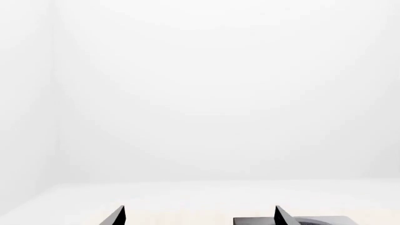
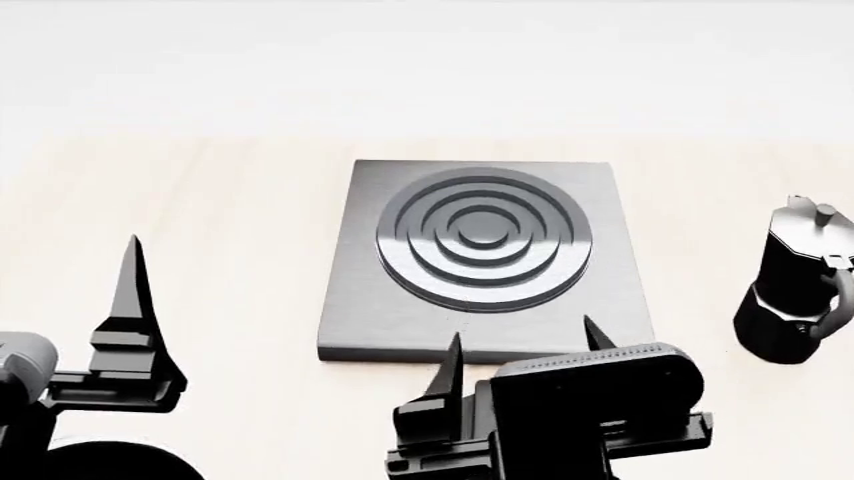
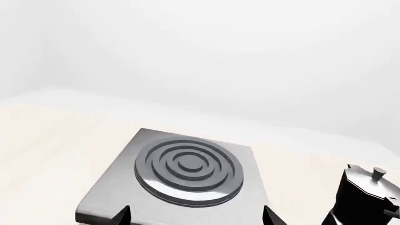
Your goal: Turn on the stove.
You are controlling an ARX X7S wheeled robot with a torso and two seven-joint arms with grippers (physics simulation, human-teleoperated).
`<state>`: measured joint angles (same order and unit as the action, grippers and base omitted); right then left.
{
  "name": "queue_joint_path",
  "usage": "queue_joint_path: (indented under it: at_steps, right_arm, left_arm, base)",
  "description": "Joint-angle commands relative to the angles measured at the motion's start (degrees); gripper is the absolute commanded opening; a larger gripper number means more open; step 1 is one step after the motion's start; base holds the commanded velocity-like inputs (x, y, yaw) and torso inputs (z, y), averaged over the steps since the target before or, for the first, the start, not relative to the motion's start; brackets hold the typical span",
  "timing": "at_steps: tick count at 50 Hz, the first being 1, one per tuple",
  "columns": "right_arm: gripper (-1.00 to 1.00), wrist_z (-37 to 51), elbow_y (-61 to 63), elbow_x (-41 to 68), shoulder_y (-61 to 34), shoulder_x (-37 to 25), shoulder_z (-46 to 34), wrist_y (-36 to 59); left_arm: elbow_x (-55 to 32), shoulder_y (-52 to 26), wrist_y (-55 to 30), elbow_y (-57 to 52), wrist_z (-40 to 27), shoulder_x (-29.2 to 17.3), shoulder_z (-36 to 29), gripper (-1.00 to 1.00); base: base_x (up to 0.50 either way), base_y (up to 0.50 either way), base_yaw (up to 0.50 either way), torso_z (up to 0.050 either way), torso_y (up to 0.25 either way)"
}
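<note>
Sitting flat on the pale table (image 2: 200,220) in front of you is the stove (image 2: 487,255), a grey metal square with round rings on top. Your right gripper (image 2: 523,350) hangs right at its near edge, with its two pointy fingers spread wide apart and nothing between them. Your left gripper (image 1: 198,214) is well off to the left, over bare table, also spread open and holding nothing. A black moka pot (image 2: 798,295) stands upright, off to the right of the stove
</note>
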<state>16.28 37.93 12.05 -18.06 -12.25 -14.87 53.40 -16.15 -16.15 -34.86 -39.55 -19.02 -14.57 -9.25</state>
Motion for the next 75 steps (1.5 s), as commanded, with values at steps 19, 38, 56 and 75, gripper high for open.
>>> queue_joint_path:
  at_steps: [19, 38, 56, 75]
  right_arm:
    - [1.0, 1.9, -5.5, 4.5, -2.1, 4.2, 3.6, 9.3]
    - [1.0, 2.3, -8.8, 5.8, -3.0, 4.8, 3.0, 11.0]
    - [1.0, 3.3, -12.9, 6.4, -3.5, 5.2, 3.0, 11.8]
    - [1.0, 3.7, -16.6, 7.3, -3.0, 5.7, 3.1, 9.8]
  left_arm:
    - [-0.2, 0.0, 0.5, 0.6, -0.5, -0.7, -0.9, 1.0]
    - [-0.6, -0.1, 0.9, 0.9, -0.9, -1.0, -1.2, 1.0]
    - [-0.9, -0.2, 1.2, 1.3, -1.2, -1.1, -1.6, 1.0]
    - [-1.5, -0.3, 1.1, 1.2, -1.6, -1.4, -1.7, 1.0]
  base:
    - [0.0, 0.0, 0.0, 0.0, 0.0]
    - [0.0, 0.0, 0.0, 0.0, 0.0]
    - [0.0, 0.0, 0.0, 0.0, 0.0]
    - [0.0, 0.0, 0.0, 0.0, 0.0]
